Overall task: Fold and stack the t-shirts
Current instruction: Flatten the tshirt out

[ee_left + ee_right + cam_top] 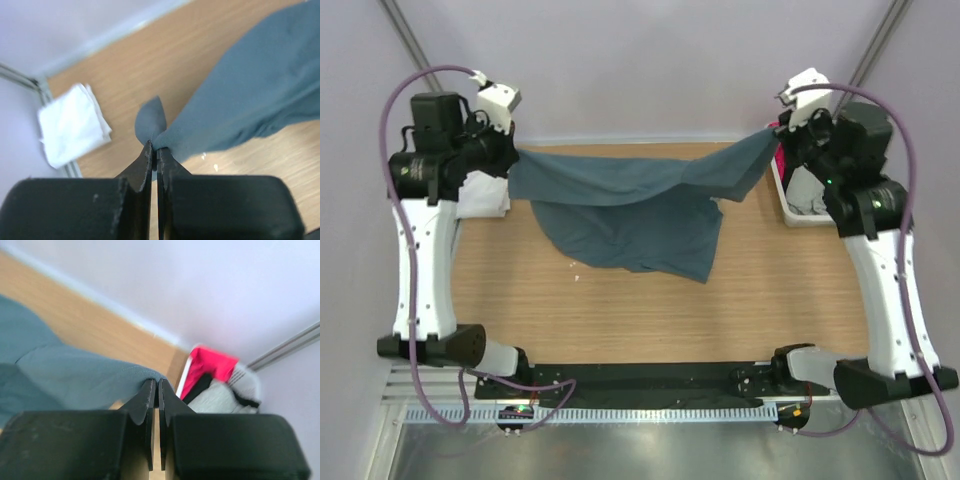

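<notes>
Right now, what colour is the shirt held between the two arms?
Slate blue shirt, plain; the top external view shows it best.

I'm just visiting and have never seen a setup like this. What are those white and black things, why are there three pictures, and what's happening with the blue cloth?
They are two robot arms bolted at the near edge of a wooden table. The wide picture comes from a camera above and behind them; the other two come from small cameras on each wrist, looking along its fingers. The left gripper and the right gripper each pinch one end of the slate-blue t-shirt, stretching it between them while its lower part drapes onto the wood. A folded white t-shirt lies at the table's far left. At the far right sits a white bin of other clothes, one red.
</notes>
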Motion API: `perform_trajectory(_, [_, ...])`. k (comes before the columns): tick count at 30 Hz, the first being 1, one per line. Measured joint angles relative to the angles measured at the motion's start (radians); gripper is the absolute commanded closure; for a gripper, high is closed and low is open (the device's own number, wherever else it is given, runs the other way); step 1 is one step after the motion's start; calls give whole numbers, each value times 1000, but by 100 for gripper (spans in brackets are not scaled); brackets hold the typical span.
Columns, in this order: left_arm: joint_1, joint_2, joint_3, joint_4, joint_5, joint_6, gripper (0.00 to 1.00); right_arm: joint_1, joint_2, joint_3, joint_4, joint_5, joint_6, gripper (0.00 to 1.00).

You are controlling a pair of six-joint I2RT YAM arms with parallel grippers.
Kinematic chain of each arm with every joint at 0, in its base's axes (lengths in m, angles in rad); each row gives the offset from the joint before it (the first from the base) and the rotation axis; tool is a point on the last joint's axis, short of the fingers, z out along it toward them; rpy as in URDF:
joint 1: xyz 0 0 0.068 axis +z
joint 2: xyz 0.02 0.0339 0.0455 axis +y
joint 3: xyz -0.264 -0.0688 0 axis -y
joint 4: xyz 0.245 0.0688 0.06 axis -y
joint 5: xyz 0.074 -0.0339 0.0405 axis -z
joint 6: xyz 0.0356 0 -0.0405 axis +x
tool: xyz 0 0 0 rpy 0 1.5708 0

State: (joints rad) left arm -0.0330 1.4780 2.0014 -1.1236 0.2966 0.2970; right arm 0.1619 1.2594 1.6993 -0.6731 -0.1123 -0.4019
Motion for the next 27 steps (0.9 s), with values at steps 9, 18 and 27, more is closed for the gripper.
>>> perform_trajectory(9, [-7, -182, 93, 77, 3, -2, 100, 5, -115, 125, 198, -6, 18, 99])
perform_trajectory(18, [-9, 146, -132, 142, 16, -28, 100, 5, 107, -56, 343, -6, 40, 99])
perform_trajectory(27, [-20, 707, 14, 128, 7, -108, 80, 5, 439, -251, 362, 5, 65, 99])
